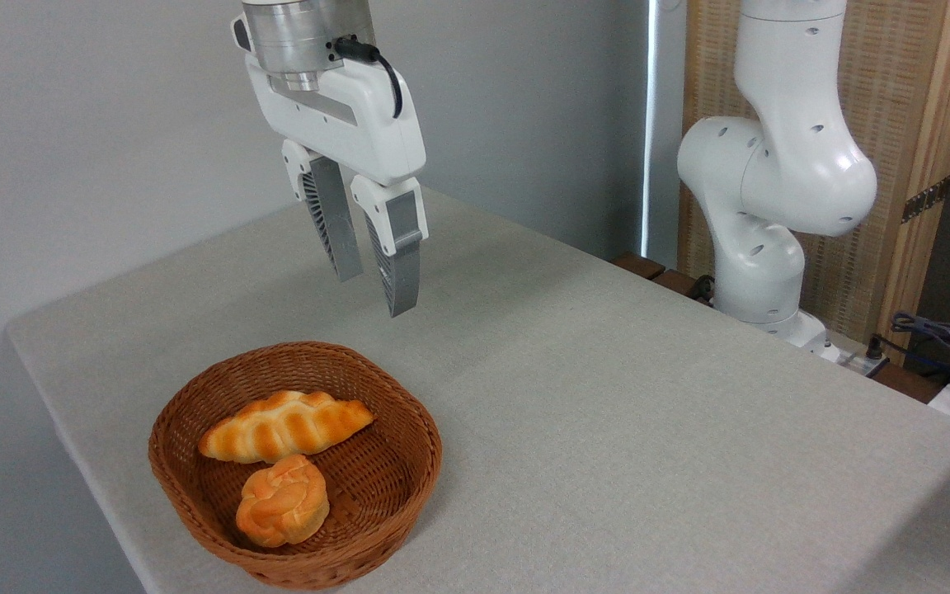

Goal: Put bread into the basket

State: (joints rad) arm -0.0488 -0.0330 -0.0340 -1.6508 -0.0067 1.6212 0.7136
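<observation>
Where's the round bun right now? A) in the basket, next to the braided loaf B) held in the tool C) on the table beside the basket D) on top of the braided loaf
A: the round bun lies inside the basket, beside the braided loaf; the tool hangs empty above.

The arm (772, 165) is glossy white with rounded joints and small dark screw holes. The tool (373, 289) has a silver collar, white body, black cable and ribbed grey fingers (398, 272).

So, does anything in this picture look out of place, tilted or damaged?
Nothing stands out. The bun and the braided loaf lie inside the basket, which sits flat. The tool hangs empty above the table.
</observation>
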